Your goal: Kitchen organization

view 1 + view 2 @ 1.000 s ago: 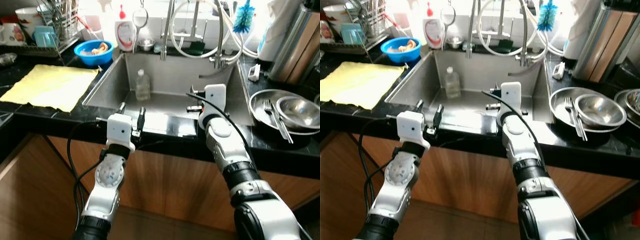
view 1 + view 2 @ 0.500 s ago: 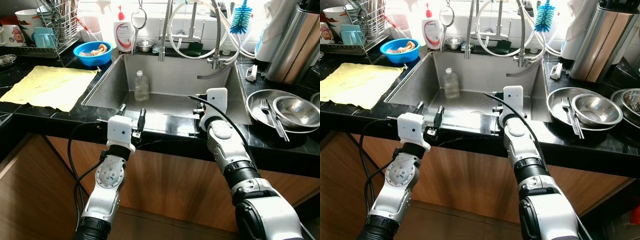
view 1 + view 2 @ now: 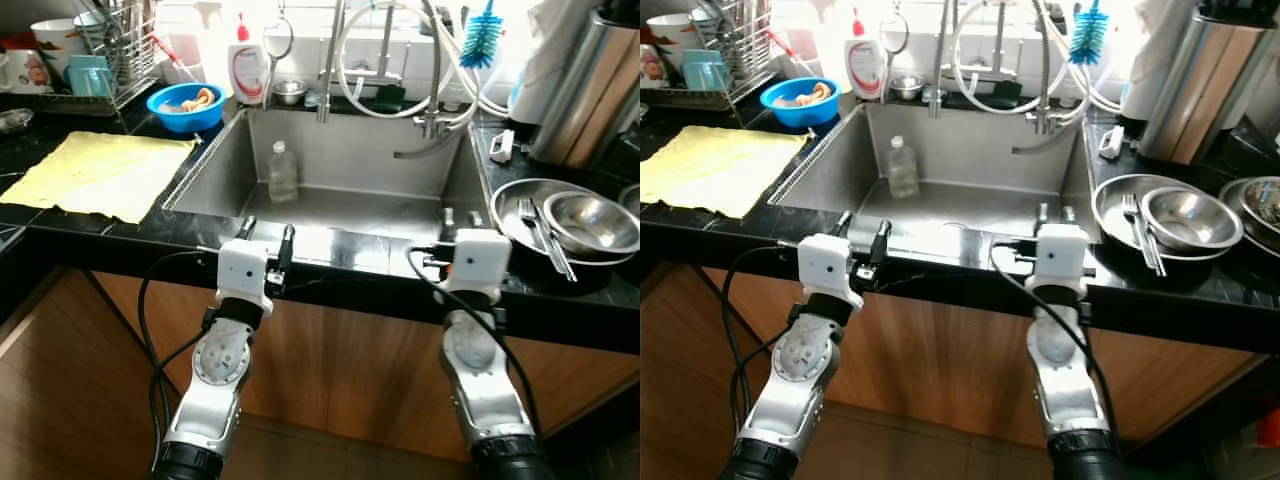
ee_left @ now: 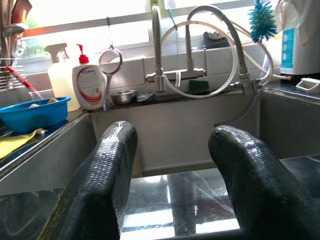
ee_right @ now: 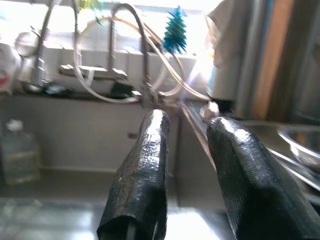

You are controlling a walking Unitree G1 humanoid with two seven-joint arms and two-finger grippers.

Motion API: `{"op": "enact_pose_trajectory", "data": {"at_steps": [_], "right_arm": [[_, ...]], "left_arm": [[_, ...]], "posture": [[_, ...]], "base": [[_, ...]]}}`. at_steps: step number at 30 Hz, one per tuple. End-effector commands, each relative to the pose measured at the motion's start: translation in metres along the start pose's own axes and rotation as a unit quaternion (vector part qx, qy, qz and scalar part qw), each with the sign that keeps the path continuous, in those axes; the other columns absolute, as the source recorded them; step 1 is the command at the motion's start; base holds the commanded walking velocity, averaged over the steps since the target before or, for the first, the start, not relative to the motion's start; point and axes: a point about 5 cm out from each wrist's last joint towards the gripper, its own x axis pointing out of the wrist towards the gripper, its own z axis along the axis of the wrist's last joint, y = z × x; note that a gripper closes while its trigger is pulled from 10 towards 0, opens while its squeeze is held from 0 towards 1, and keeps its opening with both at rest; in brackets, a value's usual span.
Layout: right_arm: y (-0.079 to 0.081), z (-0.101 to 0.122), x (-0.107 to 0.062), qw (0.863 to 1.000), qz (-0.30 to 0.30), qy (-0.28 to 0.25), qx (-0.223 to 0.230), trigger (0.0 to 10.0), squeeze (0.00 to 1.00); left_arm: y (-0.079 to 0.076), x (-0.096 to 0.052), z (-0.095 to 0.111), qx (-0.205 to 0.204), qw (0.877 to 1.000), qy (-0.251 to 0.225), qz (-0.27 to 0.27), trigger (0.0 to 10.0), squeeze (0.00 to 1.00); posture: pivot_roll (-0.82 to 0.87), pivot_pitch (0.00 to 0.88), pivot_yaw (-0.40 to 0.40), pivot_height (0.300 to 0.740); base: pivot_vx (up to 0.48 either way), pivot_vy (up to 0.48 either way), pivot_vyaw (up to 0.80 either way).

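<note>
From the left eye view, a small clear plastic bottle (image 3: 284, 172) stands upright on the floor of the stainless steel sink (image 3: 460, 190), toward its rear left; the left gripper (image 3: 266, 231) hovers over the sink's front rim almost straight in front of the bottle, while the right gripper (image 3: 458, 216) sits at the front right corner, well apart from it, so the left arm looks the nearer one for a reach forward and down. The right eye view shows the same layout, with stacked steel bowls (image 3: 1185, 222) on the black counter (image 3: 700, 235) just right of the sink. The left wrist view shows its two black fingers (image 4: 102, 175) spread wide and empty, pointing at the tap. The right wrist view shows its fingers (image 5: 142, 175) parted and holding nothing, the bottle off to one side.
</note>
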Motion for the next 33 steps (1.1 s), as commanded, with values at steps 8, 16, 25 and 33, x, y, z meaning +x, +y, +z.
{"op": "enact_pose_trajectory", "data": {"at_steps": [8,16,25,33], "right_arm": [[-0.008,-0.018,-0.010,0.996,-0.032,0.076,0.019,10.0,0.00],[-0.015,-0.034,-0.014,0.988,-0.069,0.138,0.000,10.0,0.00],[-0.029,-0.025,-0.012,0.987,-0.112,0.115,-0.007,10.0,0.38],[-0.028,-0.004,-0.010,0.993,-0.105,0.056,0.006,10.0,0.00]], "left_arm": [[-0.002,0.001,-0.001,0.003,1.000,0.003,-0.007,10.0,0.00],[0.001,0.001,-0.001,0.006,1.000,0.004,0.001,10.0,0.00],[0.001,0.001,-0.001,0.005,1.000,0.003,0.000,10.0,0.00],[0.000,0.000,0.000,0.003,1.000,0.002,-0.001,10.0,0.00]], "posture": [[-0.11,0.000,0.038,0.740],[-0.11,0.000,0.032,0.740],[-0.11,0.000,0.035,0.740],[-0.12,0.000,0.036,0.740]], "base": [[0.000,0.000,0.00],[0.000,0.000,0.00],[0.000,0.000,0.00],[0.000,0.000,0.00]]}}
